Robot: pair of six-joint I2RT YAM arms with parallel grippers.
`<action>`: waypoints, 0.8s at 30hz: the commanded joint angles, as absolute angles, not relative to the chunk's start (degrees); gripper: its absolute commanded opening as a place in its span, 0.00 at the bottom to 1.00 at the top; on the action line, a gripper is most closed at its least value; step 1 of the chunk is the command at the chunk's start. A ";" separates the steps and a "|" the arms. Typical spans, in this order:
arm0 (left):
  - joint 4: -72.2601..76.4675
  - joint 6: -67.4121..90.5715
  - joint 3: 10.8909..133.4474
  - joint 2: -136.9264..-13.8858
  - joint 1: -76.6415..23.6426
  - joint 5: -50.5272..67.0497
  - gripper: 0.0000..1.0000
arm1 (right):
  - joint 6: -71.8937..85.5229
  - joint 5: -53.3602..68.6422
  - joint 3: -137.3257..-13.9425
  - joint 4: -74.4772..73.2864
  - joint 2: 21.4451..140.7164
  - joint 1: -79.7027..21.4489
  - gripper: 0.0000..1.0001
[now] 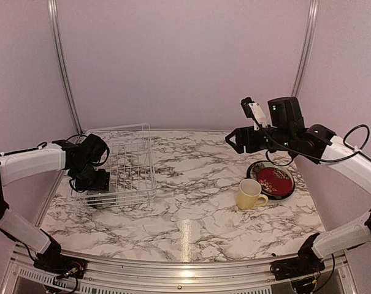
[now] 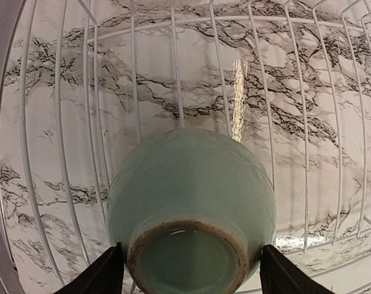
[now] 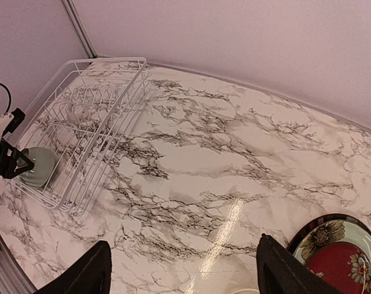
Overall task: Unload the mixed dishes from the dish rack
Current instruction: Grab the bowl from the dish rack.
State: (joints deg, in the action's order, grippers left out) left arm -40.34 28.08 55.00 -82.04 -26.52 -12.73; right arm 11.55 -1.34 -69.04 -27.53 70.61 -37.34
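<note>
Ok, I'm seeing the L gripper (image 2: 188, 269) about to clamp the pale-green bowl (image 2: 191, 184) by its sides, foot ring facing the cam, at the dish rack's (image 1: 136, 195) near-left corner. Further R, the yellow mug (image 1: 249, 194) is standing upright, touching the plate with the red middle. The R gripper (image 1: 236, 140) is hovering above the table (image 1: 191, 177) behind the mug, jaws spread wide.

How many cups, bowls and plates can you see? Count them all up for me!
Mugs: 1, the yellow mug.
Bowls: 1, the green bowl, in the rack.
Plates: 1 showing, a pale flowery plate with a red middle; any underneath are hidden.
Total: 3 dishes showing.
</note>
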 commanded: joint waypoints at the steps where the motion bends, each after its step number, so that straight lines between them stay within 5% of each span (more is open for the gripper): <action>1: -40.79 28.50 55.10 -84.27 -26.30 -12.22 0.76 | 12.55 -0.61 -68.52 -26.15 70.98 -37.24 0.78; 12: -41.07 28.70 55.93 -84.16 -26.31 -12.71 0.65 | 13.37 1.36 -66.97 -25.52 70.81 -37.25 0.78; 24: -41.65 28.48 56.60 -81.68 -26.37 -12.04 0.34 | 13.82 2.74 -66.55 -24.34 72.06 -37.22 0.78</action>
